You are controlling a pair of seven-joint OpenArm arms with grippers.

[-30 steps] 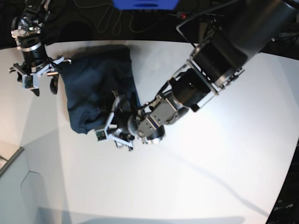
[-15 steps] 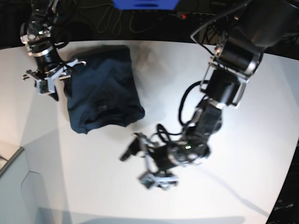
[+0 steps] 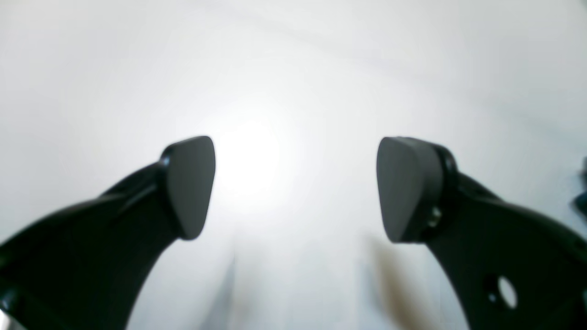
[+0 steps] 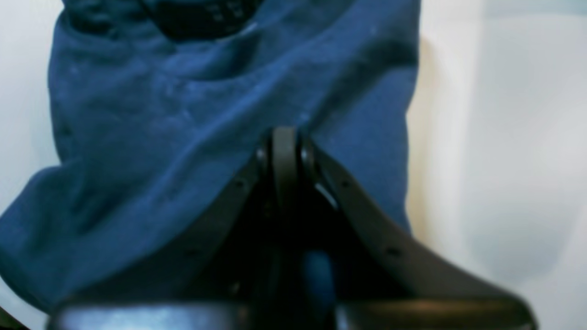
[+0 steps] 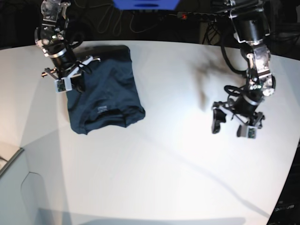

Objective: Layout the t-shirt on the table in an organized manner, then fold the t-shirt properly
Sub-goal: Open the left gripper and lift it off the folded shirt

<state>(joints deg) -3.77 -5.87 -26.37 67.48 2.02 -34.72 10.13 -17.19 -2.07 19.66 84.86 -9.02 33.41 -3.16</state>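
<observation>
The navy t-shirt [image 5: 104, 91] lies bunched in a rough rectangle on the far left of the white table [image 5: 154, 159] in the base view, its small white label [image 5: 101, 110] showing near the front fold. The right gripper [image 5: 75, 83] sits at the shirt's left edge, its arm reaching down from the dark back edge of the scene. In the right wrist view its fingers are pressed together, with blue cloth [image 4: 206, 114] gathered right at the tips, so it looks pinched on the fabric. Over on the other side, well apart from the shirt, the left gripper [image 5: 233, 125] hangs low over bare table, its arm bent down from above. The left wrist view shows its two dark pads [image 3: 190, 183] spread wide with only white table between them, nothing in hand.
</observation>
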